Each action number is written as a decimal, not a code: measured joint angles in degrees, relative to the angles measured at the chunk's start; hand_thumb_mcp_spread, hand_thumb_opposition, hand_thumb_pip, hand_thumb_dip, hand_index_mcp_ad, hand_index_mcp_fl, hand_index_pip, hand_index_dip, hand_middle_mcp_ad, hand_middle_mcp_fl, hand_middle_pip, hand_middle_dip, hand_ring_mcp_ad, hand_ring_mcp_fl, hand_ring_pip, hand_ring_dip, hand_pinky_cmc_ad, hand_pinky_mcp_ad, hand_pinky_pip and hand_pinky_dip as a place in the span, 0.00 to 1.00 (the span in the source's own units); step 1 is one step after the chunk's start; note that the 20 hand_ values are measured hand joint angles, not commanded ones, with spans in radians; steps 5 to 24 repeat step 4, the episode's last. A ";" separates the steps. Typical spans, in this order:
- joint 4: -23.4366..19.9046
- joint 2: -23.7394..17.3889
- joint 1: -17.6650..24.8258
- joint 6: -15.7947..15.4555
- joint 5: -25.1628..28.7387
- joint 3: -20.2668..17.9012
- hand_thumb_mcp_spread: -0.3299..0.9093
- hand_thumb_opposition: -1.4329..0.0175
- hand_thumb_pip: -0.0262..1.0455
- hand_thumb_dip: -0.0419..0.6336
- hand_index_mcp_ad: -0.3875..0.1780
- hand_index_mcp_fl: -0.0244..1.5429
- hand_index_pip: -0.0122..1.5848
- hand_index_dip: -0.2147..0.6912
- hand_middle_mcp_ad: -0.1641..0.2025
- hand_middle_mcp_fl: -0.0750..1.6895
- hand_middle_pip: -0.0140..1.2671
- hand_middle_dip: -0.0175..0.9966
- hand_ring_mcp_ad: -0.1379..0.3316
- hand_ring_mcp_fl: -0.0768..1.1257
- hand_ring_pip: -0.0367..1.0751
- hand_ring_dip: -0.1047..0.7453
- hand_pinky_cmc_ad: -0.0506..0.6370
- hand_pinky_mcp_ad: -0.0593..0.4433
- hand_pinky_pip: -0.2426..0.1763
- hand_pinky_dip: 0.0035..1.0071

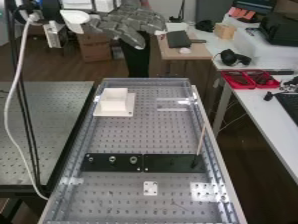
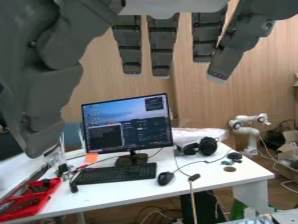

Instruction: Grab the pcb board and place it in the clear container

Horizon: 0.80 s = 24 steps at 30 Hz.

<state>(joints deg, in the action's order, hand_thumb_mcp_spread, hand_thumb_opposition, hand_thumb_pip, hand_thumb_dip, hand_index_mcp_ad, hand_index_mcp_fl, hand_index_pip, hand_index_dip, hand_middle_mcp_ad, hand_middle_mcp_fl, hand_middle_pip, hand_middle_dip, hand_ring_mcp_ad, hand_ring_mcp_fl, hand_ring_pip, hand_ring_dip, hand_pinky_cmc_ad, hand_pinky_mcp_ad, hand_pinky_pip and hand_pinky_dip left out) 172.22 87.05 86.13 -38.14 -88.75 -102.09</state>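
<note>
No text, label, brand, number or sign can be read in either view. The monitor (image 2: 126, 125) (it faces the wrist camera) bears nothing legible, and any characters on the keys of the keyboard (image 2: 114, 174) are too small to read.

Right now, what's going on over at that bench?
Nothing is being handled at this moment. The robot hand hangs in the air, open and empty. On the bench, a white block sits toward the far end, and two dark plates lie nearer, with a thin stick standing at one.
</note>
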 joint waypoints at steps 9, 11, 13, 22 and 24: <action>-0.19 -0.27 0.06 -0.27 0.59 -0.07 0.48 0.47 0.44 0.25 0.62 0.13 0.07 0.55 0.63 0.12 0.11 0.22 0.75 0.07 0.12 0.17 0.58 0.49 0.33 0.67; -0.19 -0.27 0.06 -0.27 0.59 -0.07 0.48 0.47 0.44 0.25 0.62 0.13 0.07 0.55 0.63 0.12 0.11 0.22 0.75 0.07 0.12 0.17 0.58 0.49 0.33 0.67; -0.19 -0.27 0.06 -0.27 0.59 -0.07 0.48 0.47 0.44 0.25 0.62 0.13 0.07 0.55 0.63 0.12 0.11 0.22 0.75 0.07 0.12 0.17 0.58 0.49 0.33 0.67; -0.19 -0.27 0.06 -0.27 0.59 -0.07 0.48 0.47 0.44 0.25 0.62 0.13 0.07 0.55 0.63 0.12 0.11 0.22 0.75 0.07 0.12 0.17 0.58 0.49 0.33 0.67; -0.19 -0.27 0.06 -0.27 0.59 -0.07 0.48 0.47 0.44 0.25 0.62 0.13 0.07 0.55 0.63 0.12 0.11 0.22 0.75 0.07 0.12 0.17 0.58 0.49 0.33 0.67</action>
